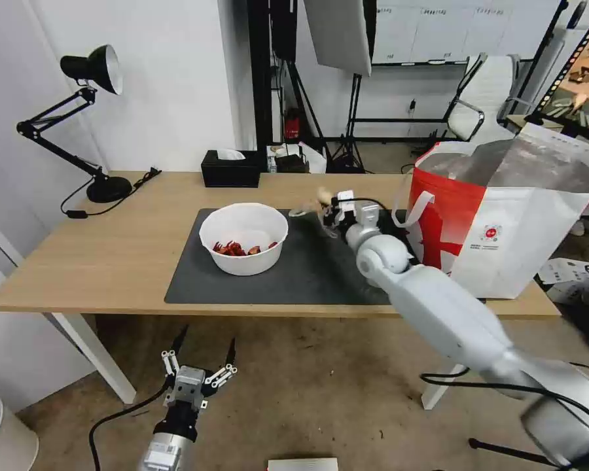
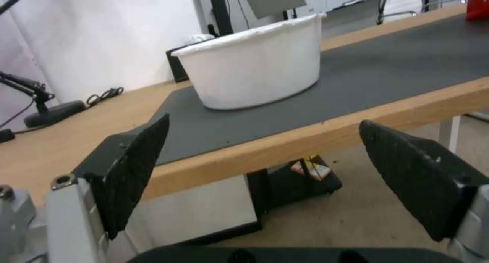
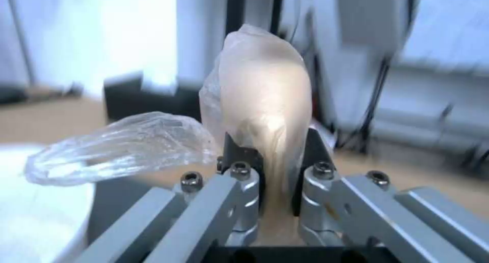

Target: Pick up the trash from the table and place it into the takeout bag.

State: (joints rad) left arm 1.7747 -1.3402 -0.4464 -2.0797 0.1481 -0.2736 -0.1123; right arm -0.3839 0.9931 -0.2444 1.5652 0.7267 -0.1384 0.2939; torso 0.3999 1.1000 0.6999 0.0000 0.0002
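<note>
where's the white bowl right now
The white bowl sits on the left part of the dark mat, left of the right gripper and well left of the takeout bag.

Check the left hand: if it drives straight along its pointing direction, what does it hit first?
Probably the white bowl. The open left hand sits just above tabletop height, aimed over the front edge; the white bowl stands farther back on the mat. Depth is uncertain.

Setting: office or studio workspace used for recording. Long light-wood desk (image 1: 131, 261) with white legs and dark grey mat (image 1: 307, 268); black articulated desk lamp (image 1: 78, 118) at far left; black tissue box (image 1: 231, 169) at far edge; light stands and softbox (image 1: 337, 33) behind; white office chair (image 1: 484, 98) far right; whiteboard (image 1: 458, 29) on rear wall; bare concrete floor.
</note>
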